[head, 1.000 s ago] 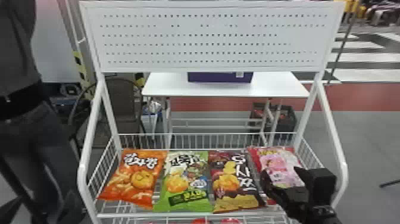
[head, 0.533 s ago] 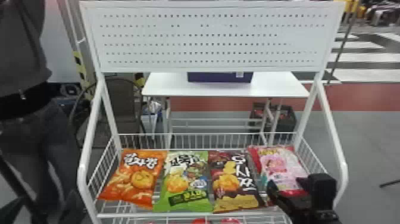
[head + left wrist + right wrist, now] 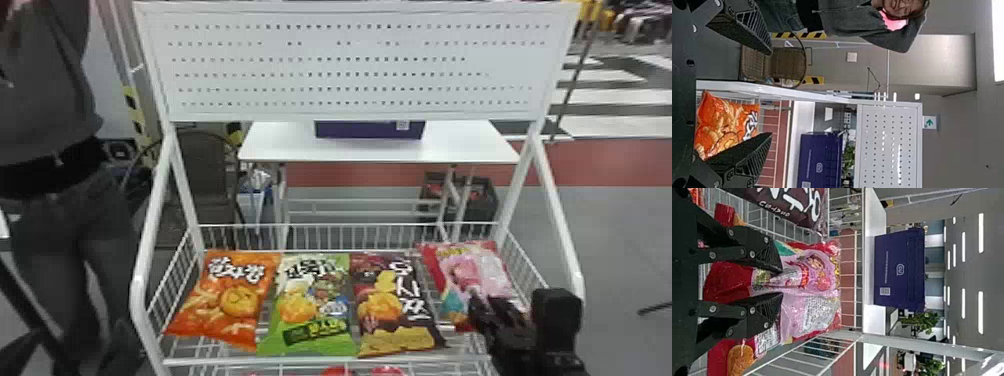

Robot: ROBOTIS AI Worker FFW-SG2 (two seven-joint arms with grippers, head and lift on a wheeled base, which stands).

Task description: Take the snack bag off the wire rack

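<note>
The pink and red snack bag [image 3: 470, 275] lies at the right end of the wire rack [image 3: 325, 361], its lower end creased at my right gripper [image 3: 487, 305]. In the right wrist view, my right gripper [image 3: 782, 282] is shut on the pink snack bag [image 3: 809, 301], whose film bunches up between the two fingers. My left gripper [image 3: 20, 350] is at the lower left edge, outside the rack. In the left wrist view, my left gripper [image 3: 772, 93] stands open with nothing held, the orange bag [image 3: 723, 121] farther off.
Orange [image 3: 230, 300], green [image 3: 310, 310] and dark brown [image 3: 395, 305] snack bags lie side by side left of the pink one. The rack's side post [image 3: 562, 215] rises close to my right gripper. A white table [image 3: 280, 145] with a purple box [image 3: 370, 130] stands behind.
My right gripper has closed on the pink bag and shifted slightly right and toward the front. The bag's lower part has creased and drawn together. The other bags have kept their places.
</note>
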